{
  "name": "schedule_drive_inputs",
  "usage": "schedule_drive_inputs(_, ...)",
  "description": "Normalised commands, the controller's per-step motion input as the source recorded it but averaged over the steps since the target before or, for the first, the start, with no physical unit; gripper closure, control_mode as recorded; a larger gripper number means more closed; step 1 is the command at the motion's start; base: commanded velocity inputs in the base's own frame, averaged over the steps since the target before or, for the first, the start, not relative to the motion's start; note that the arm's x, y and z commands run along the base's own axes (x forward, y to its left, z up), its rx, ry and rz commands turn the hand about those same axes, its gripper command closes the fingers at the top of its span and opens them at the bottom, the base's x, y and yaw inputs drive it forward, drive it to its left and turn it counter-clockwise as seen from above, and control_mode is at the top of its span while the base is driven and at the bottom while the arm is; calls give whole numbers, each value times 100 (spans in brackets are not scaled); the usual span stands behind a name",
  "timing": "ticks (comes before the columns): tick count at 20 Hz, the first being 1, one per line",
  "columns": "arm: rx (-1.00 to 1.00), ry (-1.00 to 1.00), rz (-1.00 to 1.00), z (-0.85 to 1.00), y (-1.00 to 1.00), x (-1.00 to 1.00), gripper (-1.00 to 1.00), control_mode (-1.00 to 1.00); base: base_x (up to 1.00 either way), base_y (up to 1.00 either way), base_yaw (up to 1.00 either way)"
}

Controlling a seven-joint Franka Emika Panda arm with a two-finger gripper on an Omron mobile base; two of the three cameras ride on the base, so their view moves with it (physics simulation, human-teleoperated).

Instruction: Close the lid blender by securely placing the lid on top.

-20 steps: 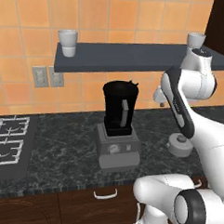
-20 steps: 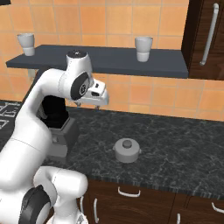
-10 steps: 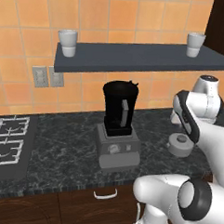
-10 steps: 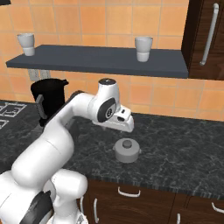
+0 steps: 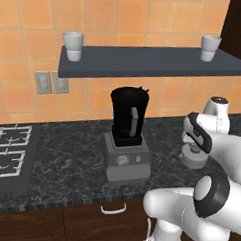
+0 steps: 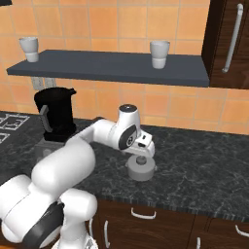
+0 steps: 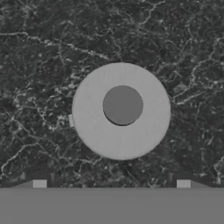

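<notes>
The blender (image 5: 128, 122) is a black jar with a grey strip, on a grey base with a knob, in the middle of the dark counter; its top is uncovered. It also stands at the left (image 6: 54, 113), partly behind my arm. The lid (image 5: 193, 159), a round light-grey cap with a darker centre knob, lies flat on the counter to the blender's right (image 6: 141, 170). My gripper (image 6: 141, 155) hovers straight above it, pointing down. In the hand view the lid (image 7: 121, 110) sits centred, and my gripper (image 7: 111, 184) is open, its tips wide apart and touching nothing.
A dark wall shelf (image 5: 145, 61) above the counter carries two white cups (image 5: 72, 45) (image 5: 210, 47). A stove (image 5: 8, 151) is at the far left. A dark cabinet (image 6: 228, 44) rises at the right. Bare marbled counter (image 6: 204, 170) surrounds the lid.
My arm has swung from beside the blender to the right and down. The gripper now hangs directly over the lid. Blender and lid have not moved.
</notes>
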Motion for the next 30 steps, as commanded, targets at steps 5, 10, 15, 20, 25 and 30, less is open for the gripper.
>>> schedule_drive_inputs(5,0,0,0,-40,-1,22,-100,-100,0,0,0)
schedule_drive_inputs(10,0,0,0,-26,-14,6,-100,-100,0,0,0)
schedule_drive_inputs(15,0,0,0,-18,-11,15,-100,-100,0,0,0)
schedule_drive_inputs(20,0,0,0,-12,-8,25,-100,-100,0,0,0)
schedule_drive_inputs(25,0,0,0,-18,-4,19,-100,-100,0,0,0)
schedule_drive_inputs(30,0,0,0,-21,0,13,-100,-100,0,0,0)
